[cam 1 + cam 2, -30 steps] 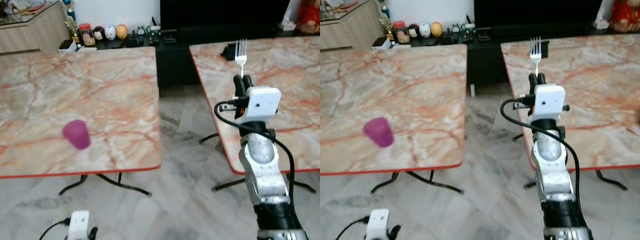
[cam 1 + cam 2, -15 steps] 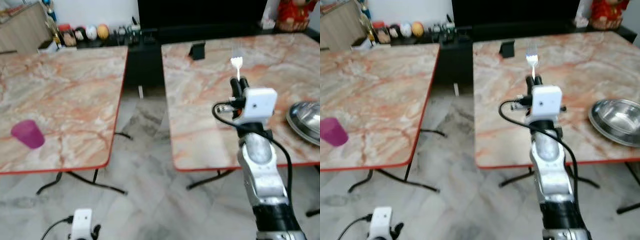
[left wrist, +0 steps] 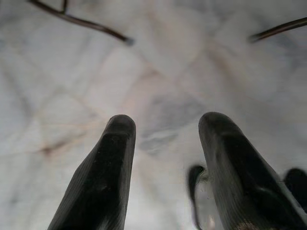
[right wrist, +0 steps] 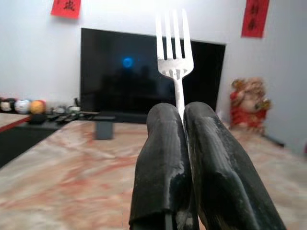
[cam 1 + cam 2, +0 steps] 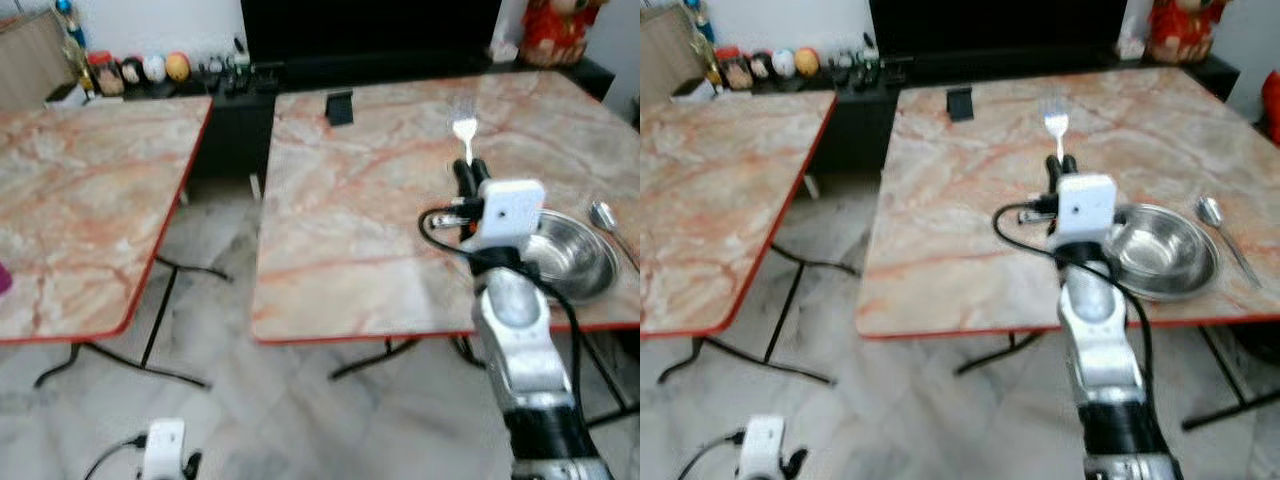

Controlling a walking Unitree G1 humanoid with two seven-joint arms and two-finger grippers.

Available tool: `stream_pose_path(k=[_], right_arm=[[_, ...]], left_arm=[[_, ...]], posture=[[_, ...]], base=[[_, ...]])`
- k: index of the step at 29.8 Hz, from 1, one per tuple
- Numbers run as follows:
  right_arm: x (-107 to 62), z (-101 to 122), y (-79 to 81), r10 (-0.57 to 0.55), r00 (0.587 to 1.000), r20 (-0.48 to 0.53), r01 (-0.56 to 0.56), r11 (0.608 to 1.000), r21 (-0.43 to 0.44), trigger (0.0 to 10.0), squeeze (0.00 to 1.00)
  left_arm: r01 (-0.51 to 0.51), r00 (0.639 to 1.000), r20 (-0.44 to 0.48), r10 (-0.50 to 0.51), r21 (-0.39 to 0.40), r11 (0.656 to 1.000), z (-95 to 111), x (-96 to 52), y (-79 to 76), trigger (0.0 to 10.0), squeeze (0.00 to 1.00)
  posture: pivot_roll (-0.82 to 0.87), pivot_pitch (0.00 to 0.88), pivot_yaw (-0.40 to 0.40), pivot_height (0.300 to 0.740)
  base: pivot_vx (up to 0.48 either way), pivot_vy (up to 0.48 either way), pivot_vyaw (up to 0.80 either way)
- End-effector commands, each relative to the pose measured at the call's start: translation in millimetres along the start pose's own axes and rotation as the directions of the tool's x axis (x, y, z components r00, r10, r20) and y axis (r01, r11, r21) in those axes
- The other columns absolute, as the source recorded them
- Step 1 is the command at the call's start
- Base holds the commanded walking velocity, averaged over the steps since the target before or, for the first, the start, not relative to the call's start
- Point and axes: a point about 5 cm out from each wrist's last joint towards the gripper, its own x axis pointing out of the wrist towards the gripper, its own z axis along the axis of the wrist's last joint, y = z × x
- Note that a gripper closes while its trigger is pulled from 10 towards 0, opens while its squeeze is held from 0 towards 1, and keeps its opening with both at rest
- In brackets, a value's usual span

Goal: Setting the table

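Fork in transit to the place setting; grip secure

The fork (image 5: 463,133) stands tines up, its handle clamped between the closed fingers of the right gripper (image 5: 467,172), over the table (image 5: 340,230) just left of the bowl (image 5: 572,262). A spoon (image 5: 608,222) already lies right of the bowl, so the fork probably belongs on the bowl's bare left side; judged best lowered flat, handle toward the near edge, released only once touching. The right arm reaches forward and up, wrist level. The left gripper (image 3: 163,167) hangs idle above the floor (image 3: 72,72), fingers apart and holding nothing
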Motion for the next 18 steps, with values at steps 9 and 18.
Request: stream_pose_path(k=[9,18], right_arm=[[3.5,6.3,9.3,0.032,0.999,0.018,-0.032,0.999,0.02,10.0,0.0],[3.4,5.8,9.4,0.034,0.999,0.014,-0.034,0.999,0.019,10.0,0.0]], left_arm=[[-0.028,1.0,-0.012,0.028,-0.005,1.0,-2.7,-1.2,7.8,10.0,0.0],[-0.03,0.999,-0.011,0.03,-0.006,1.0,-1.4,-0.7,8.3,10.0,0.0]], posture=[[-0.1,0.0,0.064,0.714],[-0.1,0.0,0.065,0.714]], base=[[0.0,-0.472,0.0],[0.0,-0.459,0.0]])
